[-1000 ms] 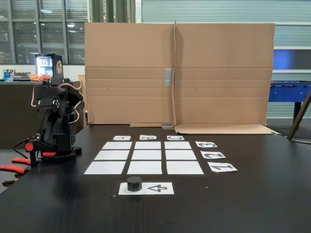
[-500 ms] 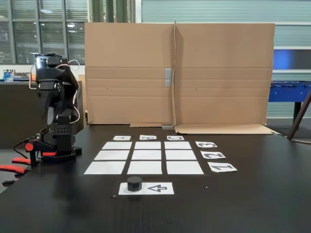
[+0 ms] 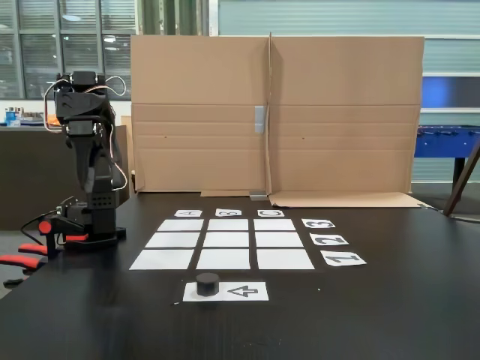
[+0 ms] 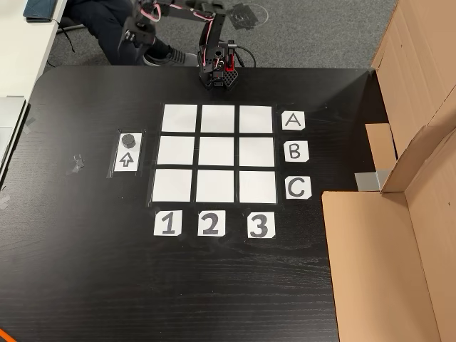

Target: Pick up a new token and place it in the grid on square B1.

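**Arm raised above its base, token waiting on the arrow sheet**

A small black robot arm (image 3: pixel 88 161) stands at the edge of a dark, matte wood-grain table (image 4: pixel 85 271). In the other view its gripper (image 4: pixel 135 30) reaches out past the table's far edge, high in the air. Whether the fingers are spread or pressed together cannot be told; they are too small and dark against the background.

The token (image 4: pixel 128 140), a squat black puck with faceted sides like a thick nut, sits well away from the fingers, down on the table. It rests on the end of a small white sheet printed with an arrow (image 4: pixel 127 159). Nothing touches it.

Beside that sheet lies the grid (image 4: pixel 217 153): nine flat white paper rectangles separated by dark gaps. Paper cards marked A, B, C run along one side and 1, 2, 3 along another. Square B1 (image 4: pixel 175 151) is the middle cell of the column nearest the token, and it is bare.

Judging by this, the pick-up has not begun; the arm is in its approach. The next move calls for swinging the gripper down over the puck with the fingers apart, then closing on its sides.

A tall folded sheet of brown corrugated cardboard (image 3: pixel 277 112) stands behind the grid.
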Action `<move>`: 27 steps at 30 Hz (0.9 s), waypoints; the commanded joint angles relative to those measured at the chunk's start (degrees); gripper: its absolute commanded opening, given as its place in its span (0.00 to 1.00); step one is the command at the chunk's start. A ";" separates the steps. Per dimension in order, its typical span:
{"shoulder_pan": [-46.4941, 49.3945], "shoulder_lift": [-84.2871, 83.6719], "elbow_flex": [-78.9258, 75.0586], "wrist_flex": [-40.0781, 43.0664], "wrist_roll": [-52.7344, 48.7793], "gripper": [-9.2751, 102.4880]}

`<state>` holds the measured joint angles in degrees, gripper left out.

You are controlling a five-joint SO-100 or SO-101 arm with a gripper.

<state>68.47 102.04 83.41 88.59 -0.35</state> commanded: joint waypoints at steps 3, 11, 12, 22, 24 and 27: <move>-5.01 -7.56 -6.86 -0.62 0.35 0.26; -12.30 -19.78 -16.26 -0.26 0.62 0.26; -13.10 -21.45 -17.93 -0.09 0.88 0.26; -19.86 -35.16 -32.43 0.88 2.11 0.26; -21.18 -37.18 -34.01 0.88 2.11 0.26; -23.12 -39.73 -35.86 0.88 2.11 0.27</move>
<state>47.11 63.02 50.71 89.30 1.41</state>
